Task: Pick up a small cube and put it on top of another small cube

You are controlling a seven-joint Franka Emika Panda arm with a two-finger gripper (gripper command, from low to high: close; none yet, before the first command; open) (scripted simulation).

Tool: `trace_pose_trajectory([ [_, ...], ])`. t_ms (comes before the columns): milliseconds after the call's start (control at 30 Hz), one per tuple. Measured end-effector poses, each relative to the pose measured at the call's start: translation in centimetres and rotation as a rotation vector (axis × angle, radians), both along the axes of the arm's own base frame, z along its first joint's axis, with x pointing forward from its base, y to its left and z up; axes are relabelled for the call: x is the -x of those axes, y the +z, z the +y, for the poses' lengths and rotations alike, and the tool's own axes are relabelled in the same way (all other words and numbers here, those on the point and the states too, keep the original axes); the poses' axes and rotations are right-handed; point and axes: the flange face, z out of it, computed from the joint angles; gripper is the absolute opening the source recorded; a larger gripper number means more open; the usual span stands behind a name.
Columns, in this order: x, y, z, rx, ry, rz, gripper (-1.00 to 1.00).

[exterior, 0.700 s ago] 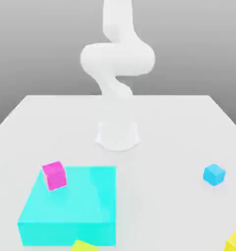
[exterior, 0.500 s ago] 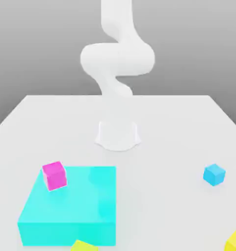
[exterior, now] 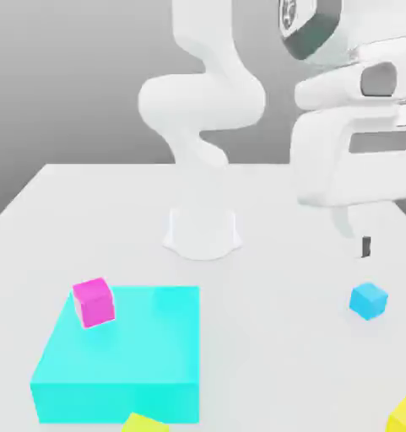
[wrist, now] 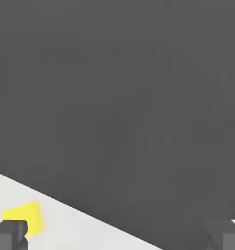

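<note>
End effector (wrist: pixel 117 237): spread wide, empty, above tabletop (exterior: pixel 265 278) | yellow cube (wrist: pixel 25 218): on tabletop well below the gripper, untouched | magenta cube (exterior: pixel 94 301): on cyan block (exterior: pixel 121 359), far corner at exterior view's left

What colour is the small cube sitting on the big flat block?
Magenta: the small cube on the cyan block, clearest in the exterior view.

A big white table (exterior: pixel 88 211) sits under soft, even light. Behind it there is just a plain gray wall (exterior: pixel 62 76).
</note>
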Motion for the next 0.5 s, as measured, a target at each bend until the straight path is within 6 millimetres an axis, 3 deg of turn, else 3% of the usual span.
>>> trace_pose_trajectory([
  [167, 0.1, -8.8, 3.7, 0.035, 0.095, 0.11, 0.0],
  [333, 2.1, -17.7, 7.5, 0.066, 0.2, 0.222, 0.0],
  [467, 2.6, -24.2, 8.3, 0.071, 0.22, 0.243, 0.0],
  [500, 2.6, -25.4, 8.3, 0.071, 0.221, 0.244, -1.0],
])
